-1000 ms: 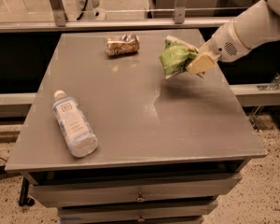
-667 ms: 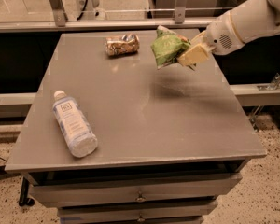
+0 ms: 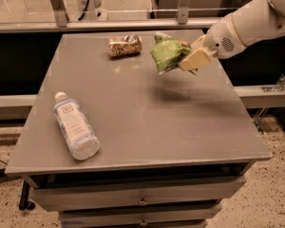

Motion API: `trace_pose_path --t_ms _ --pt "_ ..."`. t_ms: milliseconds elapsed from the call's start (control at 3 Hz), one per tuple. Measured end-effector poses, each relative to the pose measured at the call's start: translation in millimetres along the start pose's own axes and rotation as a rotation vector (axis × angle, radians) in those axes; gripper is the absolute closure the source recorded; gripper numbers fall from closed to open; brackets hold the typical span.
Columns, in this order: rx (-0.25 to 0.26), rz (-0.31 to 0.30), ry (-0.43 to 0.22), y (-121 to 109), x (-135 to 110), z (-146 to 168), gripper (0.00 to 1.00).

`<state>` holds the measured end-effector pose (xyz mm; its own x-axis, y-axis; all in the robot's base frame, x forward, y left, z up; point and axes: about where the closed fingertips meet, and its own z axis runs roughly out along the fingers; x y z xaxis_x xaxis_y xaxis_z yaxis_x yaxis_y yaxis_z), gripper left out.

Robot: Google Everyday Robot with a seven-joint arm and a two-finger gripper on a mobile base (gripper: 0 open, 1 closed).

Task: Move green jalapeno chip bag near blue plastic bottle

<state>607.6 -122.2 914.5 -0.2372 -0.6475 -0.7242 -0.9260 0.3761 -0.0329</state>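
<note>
The green jalapeno chip bag (image 3: 168, 52) hangs in the air above the far right part of the grey table (image 3: 147, 113), held at its right side. My gripper (image 3: 189, 58) comes in from the upper right on a white arm and is shut on the bag. The blue plastic bottle (image 3: 75, 126) lies on its side near the table's front left, white cap pointing away from the front edge. The bag is well to the right of and behind the bottle.
A crushed tan-gold can (image 3: 125, 45) lies on the table's far side, just left of the bag. Drawers (image 3: 142, 201) sit under the tabletop. A metal rail (image 3: 109, 23) runs behind the table.
My gripper has lifted the bag off the table and carried it to the left, toward the can. The bottle and can have not moved.
</note>
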Motion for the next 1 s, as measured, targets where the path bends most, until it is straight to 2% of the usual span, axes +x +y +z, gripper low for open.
trace_pose_path --t_ms 333,667,1000 --pt "-0.055 -0.121 0.007 30 -14 31 1.0" --pt "-0.132 -0.231 0.011 67 -28 78 1.0" --pt "-0.179 -0.335 0.022 94 -43 119 1.0"
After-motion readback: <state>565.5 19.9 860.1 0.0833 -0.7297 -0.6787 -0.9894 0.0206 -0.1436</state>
